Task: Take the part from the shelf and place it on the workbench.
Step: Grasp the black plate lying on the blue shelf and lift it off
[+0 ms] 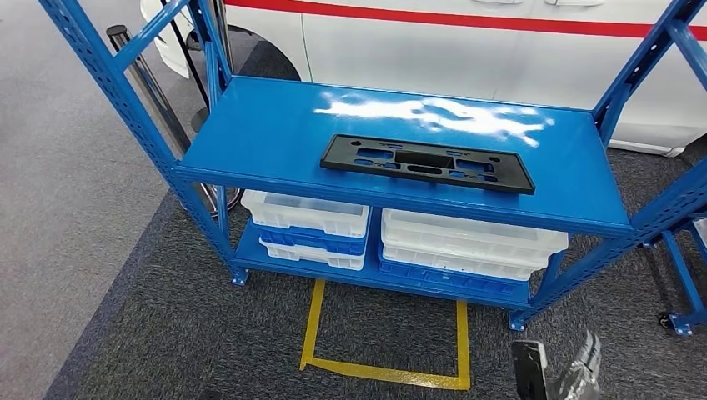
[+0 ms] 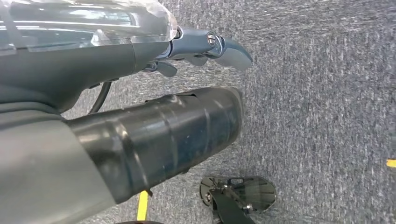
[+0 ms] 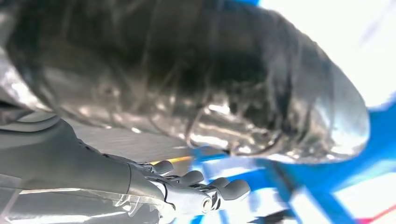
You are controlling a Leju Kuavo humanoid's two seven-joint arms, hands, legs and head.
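The right hand holds nothing; its grey fingers lie loosely apart and slightly curled, blurred against blue shelf bars, with the thick dark thumb looming above them in the right wrist view. In the head view the same hand sits low at the right, under a glossy clear cover, over the carpet and well short of the shelf. The left hand hangs above the floor with nothing in it, its blue-grey fingers stretched out and a little apart beside the broad black thumb.

The part, a flat black plastic plate, long and rectangular with several cut-out openings, lies untouched on the top board of the blue metal shelf, near the front edge and roughly central. That board is smooth painted steel with a bright glare patch behind the part. Perforated blue uprights rise at the corners, the right front one between the right hand and the part's end. Below, translucent white bins stack on blue trays on the lower board. A yellow tape outline marks the dark grey carpet before the shelf. A white car body with a red stripe stands behind.
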